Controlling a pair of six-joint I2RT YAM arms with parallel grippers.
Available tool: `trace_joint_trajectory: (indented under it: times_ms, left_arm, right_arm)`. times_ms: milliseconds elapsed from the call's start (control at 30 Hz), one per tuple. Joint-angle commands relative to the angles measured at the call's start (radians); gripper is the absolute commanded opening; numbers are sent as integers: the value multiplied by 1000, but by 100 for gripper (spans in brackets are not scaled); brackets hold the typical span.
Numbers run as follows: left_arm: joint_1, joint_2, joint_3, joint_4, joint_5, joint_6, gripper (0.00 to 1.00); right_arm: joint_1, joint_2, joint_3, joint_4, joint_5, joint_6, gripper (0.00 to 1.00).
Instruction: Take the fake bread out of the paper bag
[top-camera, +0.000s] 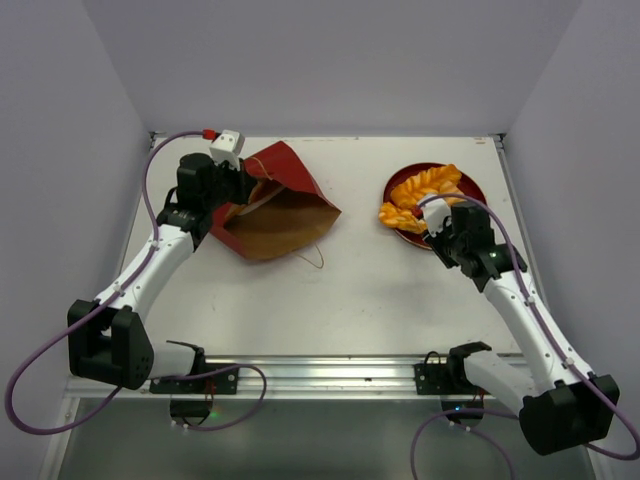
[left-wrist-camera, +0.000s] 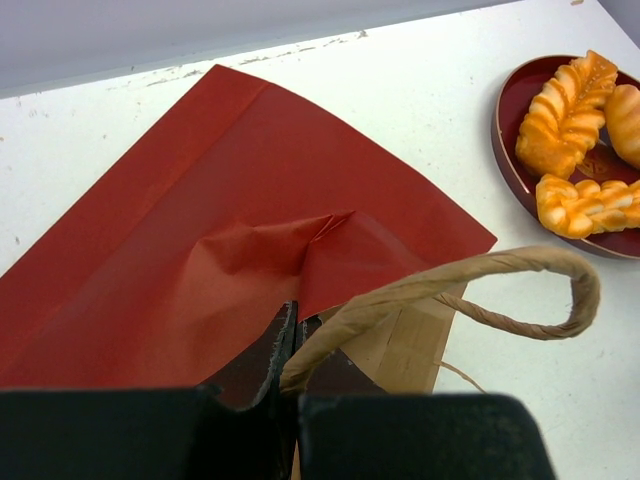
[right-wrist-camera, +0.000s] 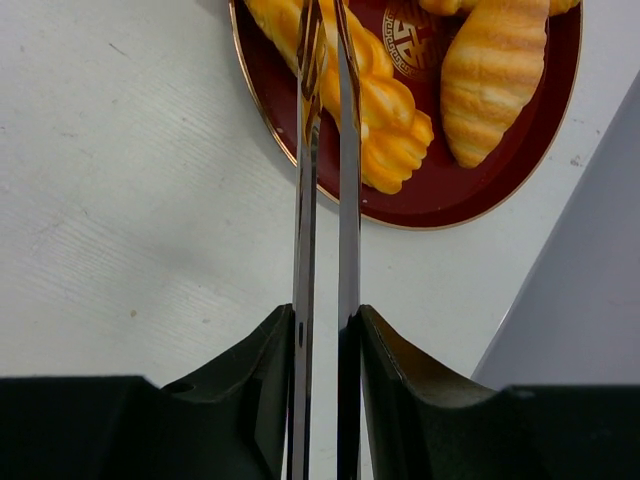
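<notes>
The paper bag (top-camera: 283, 205) lies on its side at the back left, red outside, brown kraft inside. My left gripper (top-camera: 240, 188) is shut on the bag's rim beside a tan loop handle (left-wrist-camera: 500, 268); the jaws (left-wrist-camera: 290, 318) pinch the red paper (left-wrist-camera: 230, 240). Fake bread (top-camera: 420, 192) lies on a round red plate (top-camera: 473, 190) at the back right: a braided piece (left-wrist-camera: 565, 105), a twisted piece (right-wrist-camera: 390, 115) and a long roll (right-wrist-camera: 495, 70). My right gripper (right-wrist-camera: 325, 20) is partly open and empty, its tips over the twisted piece at the plate's near rim (right-wrist-camera: 440, 208). The bag's inside is partly visible.
A second loop handle (top-camera: 316, 257) lies on the table in front of the bag. Grey walls close in the table on the left, back and right (right-wrist-camera: 580, 300). A metal rail (top-camera: 330, 372) runs along the near edge between the arm bases.
</notes>
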Motion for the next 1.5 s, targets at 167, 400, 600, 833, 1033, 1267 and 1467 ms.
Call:
trace_joint_trajectory:
  times_ms: [167, 400, 600, 833, 1033, 1267, 1467]
  left_arm:
    - [8, -30, -7, -5, 37, 17, 0]
    - [8, -27, -11, -5, 58, 36, 0]
    - [6, -15, -10, -3, 86, 50, 0]
    - [-1, -4, -4, -14, 97, 63, 0]
    - [-4, -24, -5, -28, 92, 73, 0]
    - [-6, -48, -22, -31, 90, 79, 0]
    - [-6, -70, -34, -31, 89, 80, 0]
  right_arm:
    - [-3, 3, 101, -36, -92, -43, 34]
    - [1, 29, 222, -142, -340, -175, 31]
    - [141, 42, 298, -236, -461, -290, 31]
    - [539, 159, 315, -63, -198, -229, 30]
    - [704, 365, 390, 177, 104, -230, 29]
    - [807, 558, 410, 466, 299, -374, 31]
    - [834, 695, 445, 632, 347, -474, 34]
